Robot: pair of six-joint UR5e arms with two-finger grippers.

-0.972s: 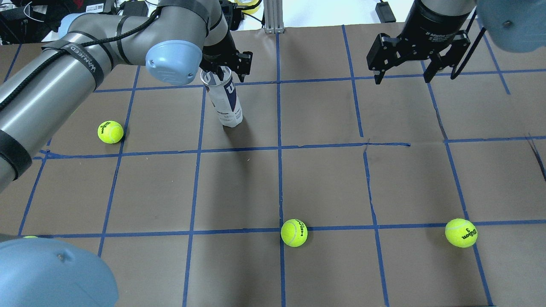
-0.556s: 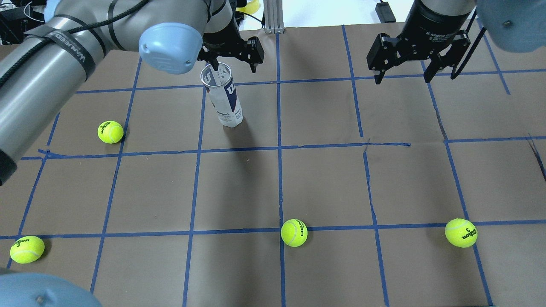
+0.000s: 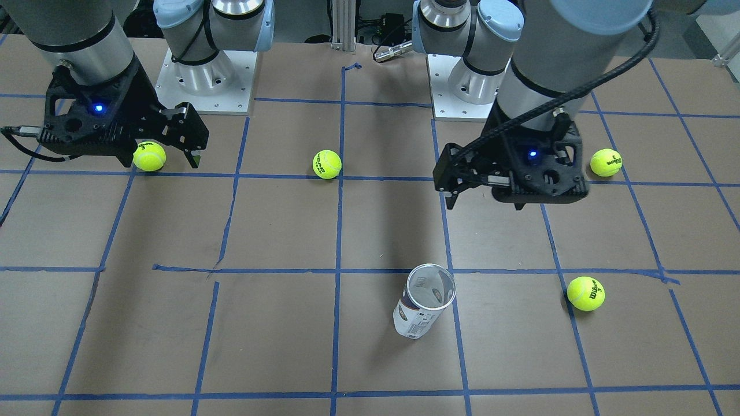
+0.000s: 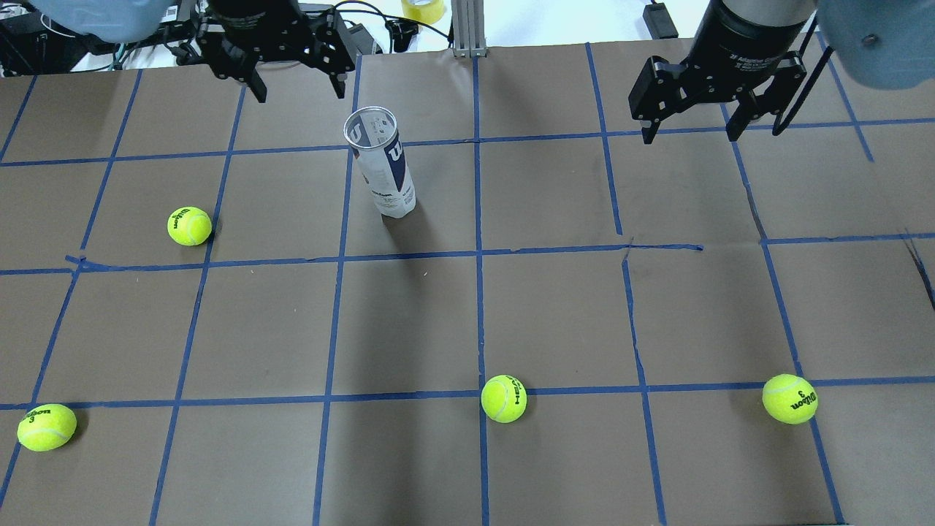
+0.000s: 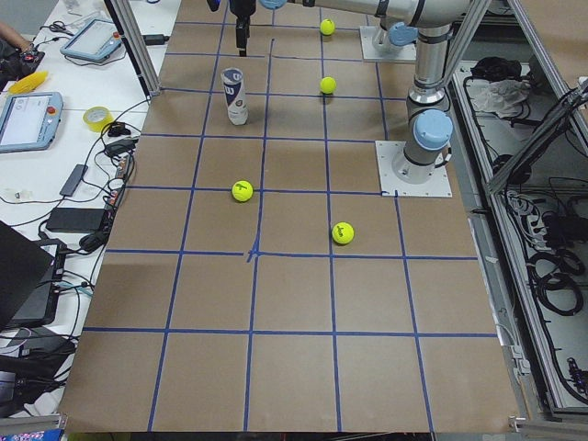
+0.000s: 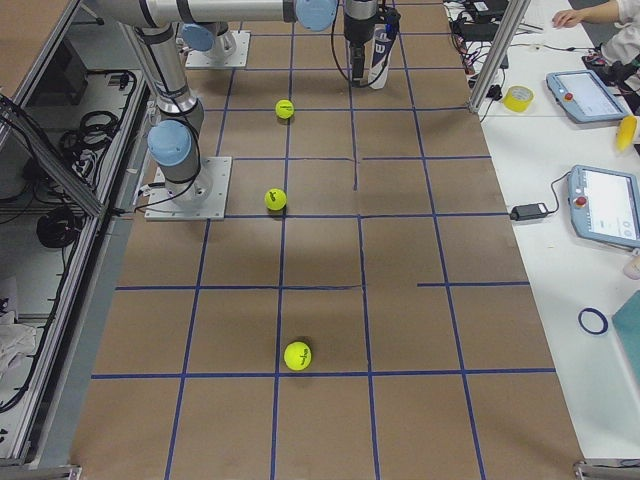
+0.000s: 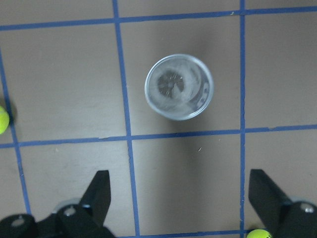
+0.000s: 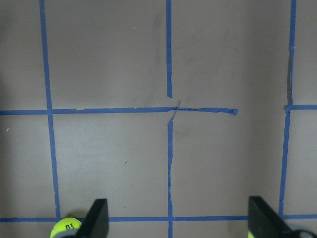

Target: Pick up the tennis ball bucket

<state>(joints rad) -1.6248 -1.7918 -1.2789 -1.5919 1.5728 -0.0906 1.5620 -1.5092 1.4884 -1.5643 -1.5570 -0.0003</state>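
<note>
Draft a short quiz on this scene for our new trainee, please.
1. True or false: the tennis ball bucket stands upright on the table.
2. How many tennis balls lie on the table?
3. The left end effector is: A) shut on the bucket; B) open, apart from the bucket; C) holding a ball.
Key: 1 true; 2 four; 3 B.
</note>
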